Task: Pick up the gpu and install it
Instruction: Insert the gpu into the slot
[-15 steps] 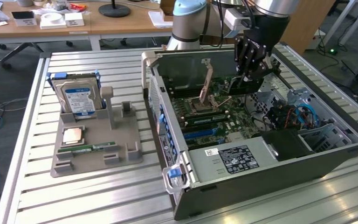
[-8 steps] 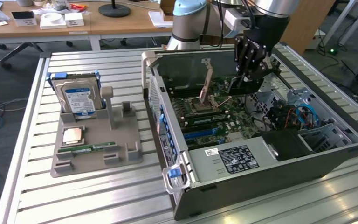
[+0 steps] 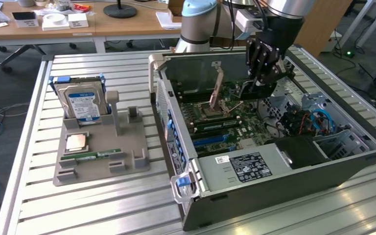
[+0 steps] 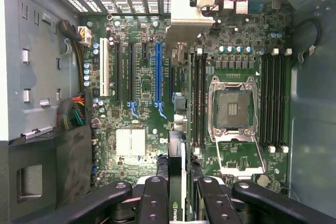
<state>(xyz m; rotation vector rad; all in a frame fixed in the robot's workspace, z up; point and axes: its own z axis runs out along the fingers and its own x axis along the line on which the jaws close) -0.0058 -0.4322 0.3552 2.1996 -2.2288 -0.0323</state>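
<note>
My gripper [image 3: 258, 82] hangs inside the open computer case [image 3: 175, 147], above the motherboard [image 3: 234, 122], shut on the gpu [image 3: 246, 91]. In the wrist view the gpu [image 4: 177, 179] appears edge-on between the black fingers [image 4: 155, 200], and its metal end bracket [image 4: 191, 11] reaches toward the case's rear slot openings. The card hovers beside the long blue slot [image 4: 157, 72], between that slot and the memory slots next to the open CPU socket [image 4: 231, 106]. I cannot tell how high it is above the board.
A grey parts holder [image 3: 129, 166] on the slatted table at the exterior view's left carries a silver hard drive [image 3: 83, 100], a CPU [image 3: 77, 142] and a green memory stick [image 3: 100, 155]. The power supply [image 3: 250, 166], drive cage [image 3: 341, 142] and cables [image 4: 76, 111] crowd the case.
</note>
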